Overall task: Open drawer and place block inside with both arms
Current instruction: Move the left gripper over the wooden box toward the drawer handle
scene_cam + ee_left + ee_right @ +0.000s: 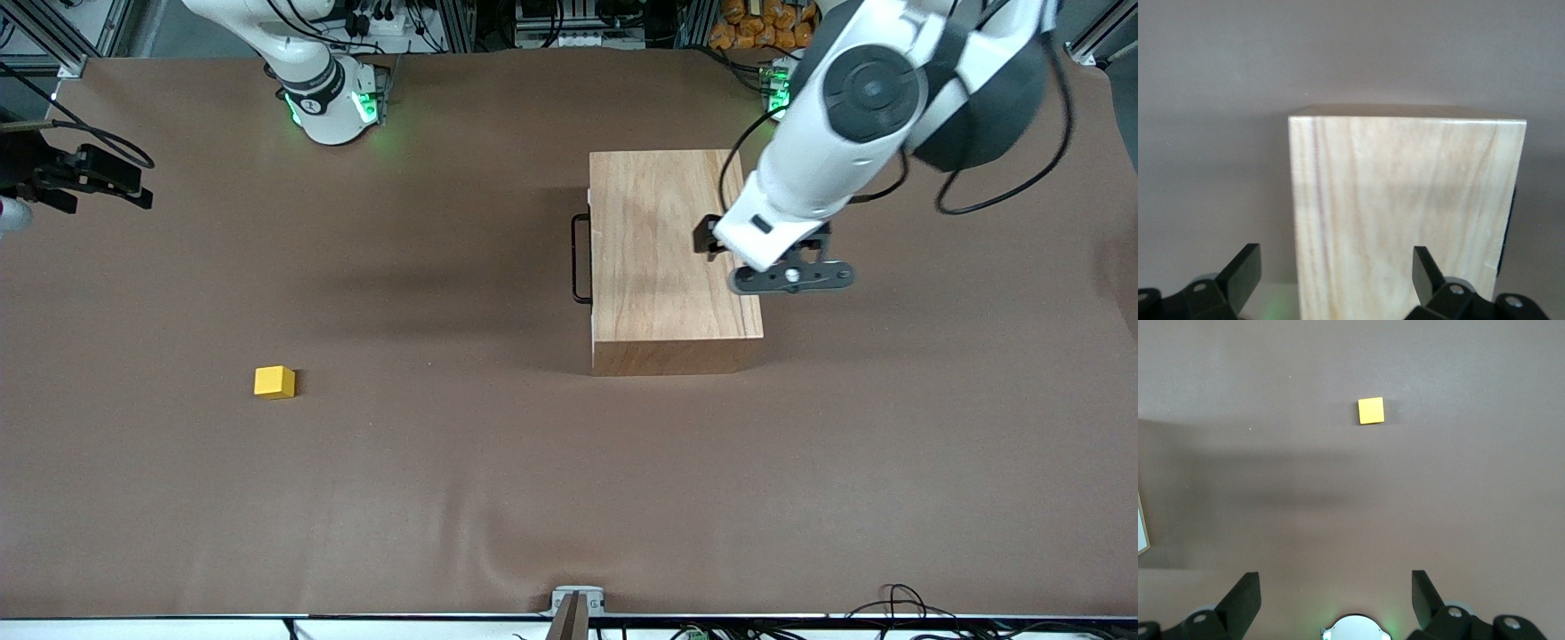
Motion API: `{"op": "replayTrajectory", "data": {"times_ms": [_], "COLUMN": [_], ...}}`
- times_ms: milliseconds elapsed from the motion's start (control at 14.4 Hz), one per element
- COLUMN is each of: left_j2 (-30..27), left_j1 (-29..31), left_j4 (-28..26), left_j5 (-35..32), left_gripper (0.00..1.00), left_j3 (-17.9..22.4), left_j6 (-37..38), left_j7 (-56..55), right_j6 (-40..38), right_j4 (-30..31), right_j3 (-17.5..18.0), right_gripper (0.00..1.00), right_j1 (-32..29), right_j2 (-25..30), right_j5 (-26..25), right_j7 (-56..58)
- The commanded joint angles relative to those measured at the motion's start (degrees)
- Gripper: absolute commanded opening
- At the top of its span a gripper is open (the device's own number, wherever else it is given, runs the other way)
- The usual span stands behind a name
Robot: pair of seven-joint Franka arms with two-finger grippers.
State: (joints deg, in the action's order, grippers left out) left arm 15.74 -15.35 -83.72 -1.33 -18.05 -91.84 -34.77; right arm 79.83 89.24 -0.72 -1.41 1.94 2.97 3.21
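The wooden box (676, 258) stands toward the left arm's end of the table. Its drawer is shut, and the black handle (581, 258) faces the right arm's end. The yellow block (274, 381) lies on the table nearer the front camera, toward the right arm's end. My left gripper (789, 276) hangs open and empty over the box's end away from the handle. The left wrist view shows the box top (1405, 213) under the open left gripper (1336, 263). My right gripper (1335, 587) is open and empty, high over the table between its own base and the block (1371, 410).
A brown cloth (533, 480) covers the table. The arms' green-lit bases (333, 102) stand along the edge farthest from the front camera. My right gripper, with a cable (84, 173), hangs high toward the right arm's end of the table.
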Motion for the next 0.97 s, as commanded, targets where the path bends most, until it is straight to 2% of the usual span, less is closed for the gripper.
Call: {"op": "replayTrajectory", "data": {"times_ms": [0,208,347,556,903], "left_j2": [4.29,8.16,10.27,11.6,17.12], "left_j1": [-2.74,-6.61,-9.59,-14.07,-22.43], "left_j4": [4.61,7.51,9.35,9.54,12.69], "left_j5": [-1.57,-1.66,-4.02,-6.22,-8.43], "left_gripper": [1.0,1.0,1.0,1.0,1.0], "left_j3": [-0.58,-0.59,-0.67,-0.5,2.31], "left_j6": [0.61,0.44,-0.87,-1.32,-2.28], "left_j7": [-4.67,-8.98,-12.93,-17.16,-24.63], "right_j6": [-0.64,-0.64,-0.55,-0.11,0.24], "right_j4": [0.5,1.11,1.2,0.85,0.59], "right_j3": [0.55,0.55,0.55,0.46,0.46], "right_gripper": [1.0,1.0,1.0,1.0,1.0], "right_j1": [-0.79,-0.79,-0.79,-1.14,-2.55], "right_j2": [-0.01,0.16,0.16,0.43,0.34], "right_j5": [0.28,0.28,0.28,0.46,0.63], "right_j7": [0.4,0.4,0.4,0.4,0.57]}}
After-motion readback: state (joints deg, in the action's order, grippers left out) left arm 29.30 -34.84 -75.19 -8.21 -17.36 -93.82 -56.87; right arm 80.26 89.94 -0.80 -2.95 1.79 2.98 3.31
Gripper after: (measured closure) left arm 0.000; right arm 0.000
